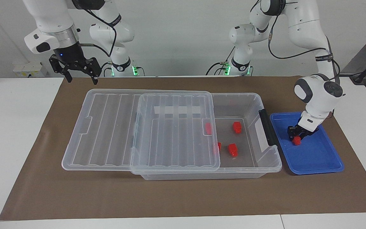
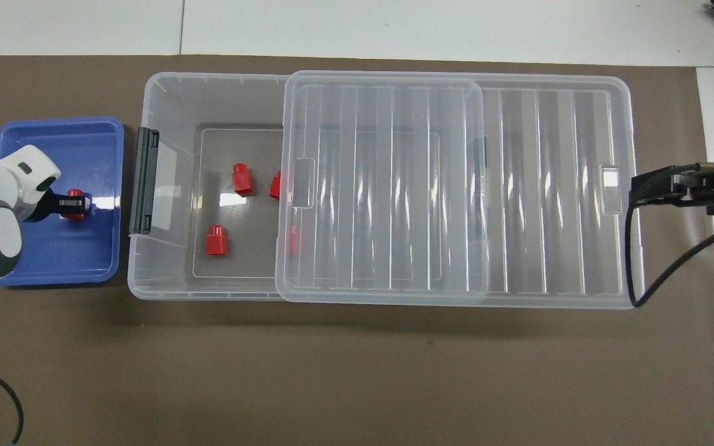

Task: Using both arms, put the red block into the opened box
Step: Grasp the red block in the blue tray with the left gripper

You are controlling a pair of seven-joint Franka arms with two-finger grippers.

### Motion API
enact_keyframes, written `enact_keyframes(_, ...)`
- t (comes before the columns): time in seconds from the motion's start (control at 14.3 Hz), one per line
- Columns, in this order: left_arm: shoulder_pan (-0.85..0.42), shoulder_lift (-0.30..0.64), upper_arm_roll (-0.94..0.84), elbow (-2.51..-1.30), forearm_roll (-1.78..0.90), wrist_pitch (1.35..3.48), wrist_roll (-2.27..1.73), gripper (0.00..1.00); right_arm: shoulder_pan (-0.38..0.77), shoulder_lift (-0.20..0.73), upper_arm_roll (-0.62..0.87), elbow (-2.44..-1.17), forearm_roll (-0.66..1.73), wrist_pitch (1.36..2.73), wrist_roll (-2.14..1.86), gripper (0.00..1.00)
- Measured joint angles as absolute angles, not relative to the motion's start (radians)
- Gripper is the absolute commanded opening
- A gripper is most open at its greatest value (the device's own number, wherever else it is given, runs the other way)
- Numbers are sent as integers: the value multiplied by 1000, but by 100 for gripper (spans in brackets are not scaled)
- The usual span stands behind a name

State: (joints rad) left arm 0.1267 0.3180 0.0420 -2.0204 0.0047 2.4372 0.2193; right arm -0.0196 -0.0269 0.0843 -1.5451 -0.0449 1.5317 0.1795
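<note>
The red block (image 1: 295,141) lies in the blue tray (image 1: 322,159) beside the box (image 1: 249,165), pinched by our left gripper (image 1: 297,136); our spread right gripper (image 1: 80,76) waits; a shallow pinch could drop it over the handle (image 1: 267,126).

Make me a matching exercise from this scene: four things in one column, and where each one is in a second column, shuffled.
Things:
1. left end effector
2. right end effector
3. lid
4. blue tray

Places or states:
A. slid partway off the box
B. raised above the lid's end
C. beside the box's black handle
D. closed on a red block

Pairs: 1-D, 2-B, 3-A, 4-C
</note>
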Motion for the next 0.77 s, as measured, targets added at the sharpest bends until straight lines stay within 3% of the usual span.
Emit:
enact_keyframes(0.35,127,317,43,-1970,5,2326,219,0,-21,-19,81,-1549,-45,1525,180,100)
enact_keyframes(0.77,127,288,43,-1640,-52,1852,211,0,-21,-19,80,-1549,-43,1503,180,100)
